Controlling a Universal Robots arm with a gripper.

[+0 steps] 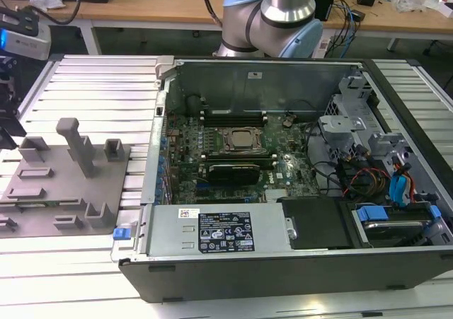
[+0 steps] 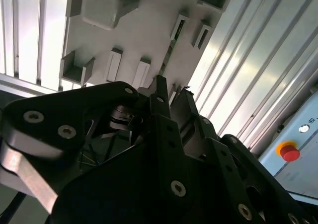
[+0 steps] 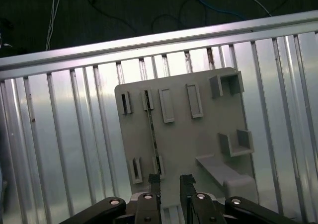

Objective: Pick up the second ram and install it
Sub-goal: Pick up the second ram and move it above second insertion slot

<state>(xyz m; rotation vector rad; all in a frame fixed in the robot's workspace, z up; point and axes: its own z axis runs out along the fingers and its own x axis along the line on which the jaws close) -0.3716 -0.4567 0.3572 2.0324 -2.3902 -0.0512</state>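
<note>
the second ram [image 3: 152,134] stands on edge in a slotted holder of the grey tray [image 3: 208,144]. in the first wrist view it shows as a thin dark line, with its chips hidden. in the second wrist view the ram [image 2: 168,57] is again a bare sliver, and the black body of the gripper [image 2: 173,87] covers much of the tray.

the fingers [image 3: 154,182] are spread with a clear gap between them and pinch nothing. the ram's edge lines up with one finger rather than with the gap, and i cannot tell whether they touch.

in the exterior view the tray lies on the ribbed metal counter [image 1: 92,85], to the exterior view's left of the open computer case [image 1: 233,276]. a dark shape [image 1: 6,110] hangs above the tray, cut off at the frame's left edge and hard to identify.

a black and white label [image 1: 223,235] sits on the power supply [image 1: 170,234]. inside the case are the cpu socket [image 1: 237,141], a wide black module [image 1: 228,172] just beside it, and red and blue cables [image 1: 396,184] towards the exterior view's right. the arm's base [image 1: 272,15] rises behind the case. a red button [image 2: 289,152] shows on a pale box beyond the counter.
</note>
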